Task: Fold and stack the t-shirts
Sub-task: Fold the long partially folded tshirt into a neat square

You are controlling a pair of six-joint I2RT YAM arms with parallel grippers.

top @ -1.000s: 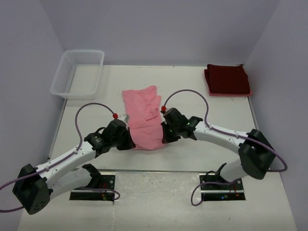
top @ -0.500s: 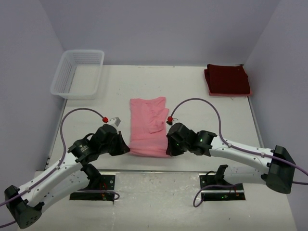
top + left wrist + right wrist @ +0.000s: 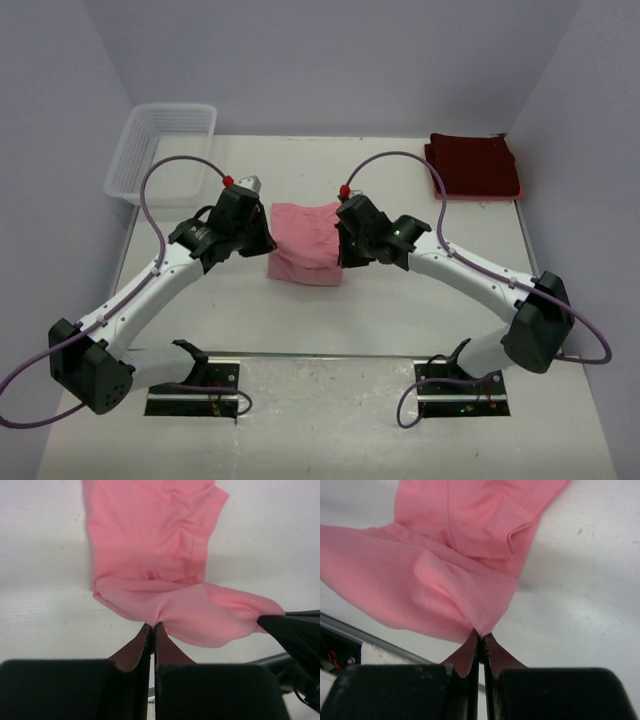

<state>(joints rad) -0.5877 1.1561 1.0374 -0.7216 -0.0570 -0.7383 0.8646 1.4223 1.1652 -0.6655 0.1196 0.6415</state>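
The light pink t-shirt (image 3: 304, 243) lies in the middle of the table, its near end lifted and carried over the far part. My left gripper (image 3: 268, 238) is shut on the shirt's left edge; in the left wrist view the cloth (image 3: 150, 555) is pinched at the jaw tips (image 3: 153, 626). My right gripper (image 3: 342, 245) is shut on the shirt's right edge; the right wrist view shows the cloth (image 3: 455, 555) pinched at its tips (image 3: 481, 632). The dark maroon t-shirt (image 3: 472, 164) lies folded at the far right corner.
A white lattice basket (image 3: 163, 152) stands at the far left of the table. The maroon shirt rests close to the right wall. The table's near edge (image 3: 330, 352) runs just in front of the arm bases.
Both grippers have moved away from the near edge toward the table's middle, carrying the pink shirt's near end up and over. The shirt looks much shorter front to back.
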